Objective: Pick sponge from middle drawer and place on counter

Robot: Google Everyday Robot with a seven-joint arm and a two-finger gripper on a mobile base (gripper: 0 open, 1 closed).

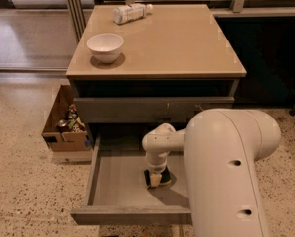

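Note:
The middle drawer (116, 187) is pulled open below the cabinet, with a bare grey inside. The sponge (163, 179), dark green with a pale yellow layer, lies on the drawer floor right of the middle. My gripper (155, 174) reaches down into the drawer from a white wrist and sits right on the sponge, covering part of it. The tan counter (176, 43) is the cabinet's top slab, above and behind the drawer.
A white bowl (105, 47) stands on the counter's left side and a plastic bottle (131, 12) lies at its far edge. A closed grey drawer front (137, 110) is above the open drawer. A cardboard box (64, 128) of items sits on the floor to the left. My large white arm (226, 177) covers the drawer's right part.

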